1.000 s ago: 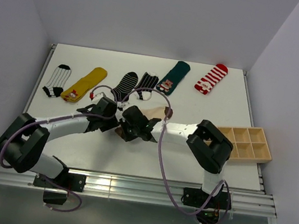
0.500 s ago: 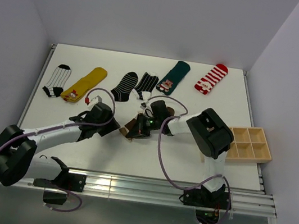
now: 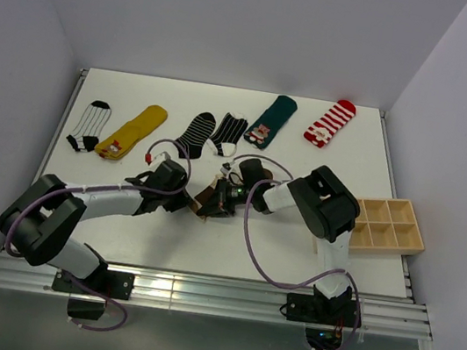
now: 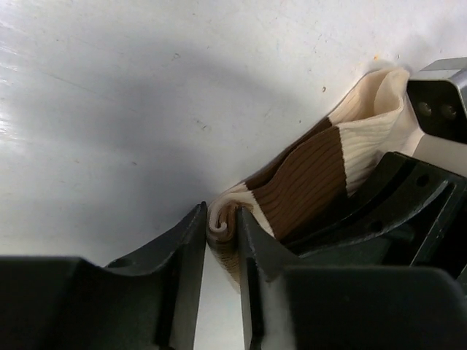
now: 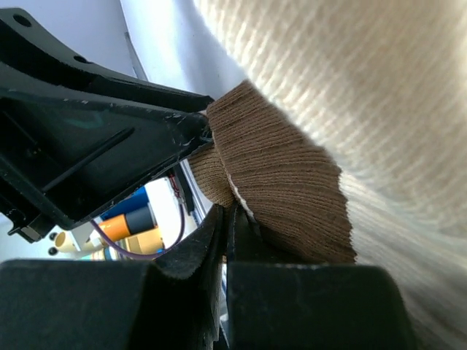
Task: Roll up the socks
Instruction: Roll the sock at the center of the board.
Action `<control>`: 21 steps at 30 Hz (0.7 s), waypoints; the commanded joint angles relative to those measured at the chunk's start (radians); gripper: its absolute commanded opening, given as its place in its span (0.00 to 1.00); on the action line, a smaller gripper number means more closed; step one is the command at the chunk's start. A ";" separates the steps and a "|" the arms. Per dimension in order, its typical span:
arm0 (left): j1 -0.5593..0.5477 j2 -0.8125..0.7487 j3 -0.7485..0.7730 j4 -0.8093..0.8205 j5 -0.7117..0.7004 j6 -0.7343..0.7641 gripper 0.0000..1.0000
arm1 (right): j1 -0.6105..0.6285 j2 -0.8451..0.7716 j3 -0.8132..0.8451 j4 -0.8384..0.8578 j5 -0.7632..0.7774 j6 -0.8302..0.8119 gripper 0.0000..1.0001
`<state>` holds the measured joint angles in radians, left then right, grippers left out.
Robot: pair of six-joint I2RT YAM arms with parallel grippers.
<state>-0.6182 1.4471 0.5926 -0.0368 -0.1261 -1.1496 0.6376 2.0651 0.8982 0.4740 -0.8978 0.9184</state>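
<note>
Cream-and-brown sock (image 3: 210,196): ribbed, with broad brown bands. It sits near the middle of the table (image 3: 323,167), one end wound into a small tight coil and the brown toe end drawn out away from it. Six more socks lie flat and unrolled in a loose row toward the far edge, left to right: black-and-white striped sock (image 3: 88,125), yellow sock (image 3: 133,131), black sock with thin white lines (image 3: 195,134), second black striped sock (image 3: 229,133), dark green sock (image 3: 271,121), red-and-white striped sock (image 3: 329,124).
</note>
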 commanded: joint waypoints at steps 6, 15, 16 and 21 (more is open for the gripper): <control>-0.006 0.090 0.090 -0.133 -0.001 0.039 0.15 | 0.020 -0.089 0.024 -0.216 0.149 -0.252 0.19; -0.005 0.171 0.266 -0.317 0.011 0.152 0.09 | 0.175 -0.302 0.004 -0.359 0.615 -0.525 0.43; -0.005 0.180 0.282 -0.330 0.016 0.160 0.10 | 0.188 -0.325 -0.001 -0.363 0.643 -0.539 0.44; 0.000 0.234 0.361 -0.397 0.054 0.200 0.11 | 0.280 -0.376 -0.021 -0.360 0.896 -0.637 0.44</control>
<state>-0.6205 1.6482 0.9066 -0.3420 -0.0929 -1.0069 0.8761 1.7397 0.8909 0.1314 -0.2375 0.3985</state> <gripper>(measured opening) 0.132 0.438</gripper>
